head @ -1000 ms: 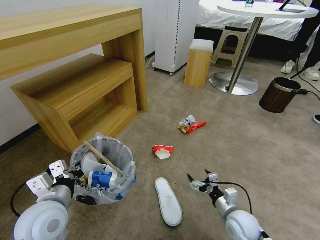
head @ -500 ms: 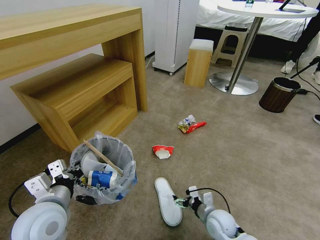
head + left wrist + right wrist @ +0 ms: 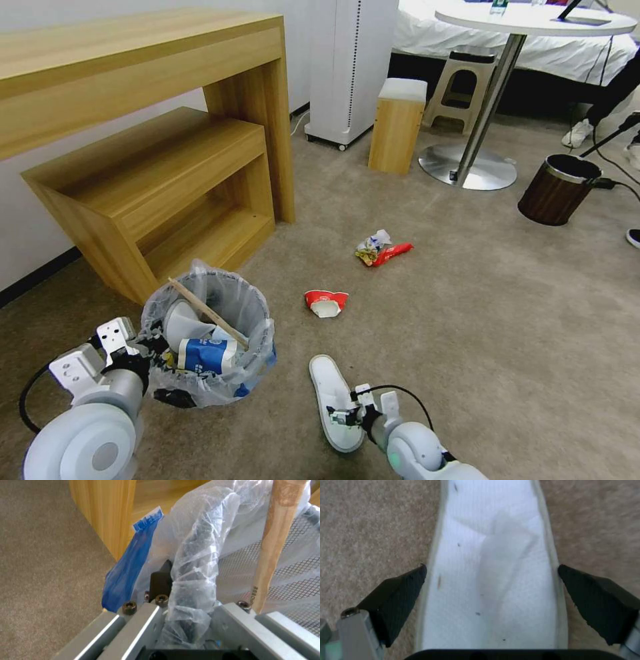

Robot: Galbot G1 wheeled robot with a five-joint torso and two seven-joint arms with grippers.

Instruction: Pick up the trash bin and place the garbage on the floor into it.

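Right gripper (image 3: 491, 580) has dropped over the slipper (image 3: 337, 402); jaws are gaping astride its width, long axis running near-to-far; left gripper (image 3: 186, 610) is clamping the trash bin (image 3: 208, 347) rim.

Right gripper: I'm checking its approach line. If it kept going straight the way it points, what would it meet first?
Most likely the white slipper: the right gripper, open, straddles it, one fingertip off each edge, carpet beneath. How far above it sits is unclear.

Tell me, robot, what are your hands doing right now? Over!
Left gripper shut on trash bin rim. Right gripper open, fingers either side of white slipper on floor. Crushed cup, wrapper not yet picked up. Nothing blocking.
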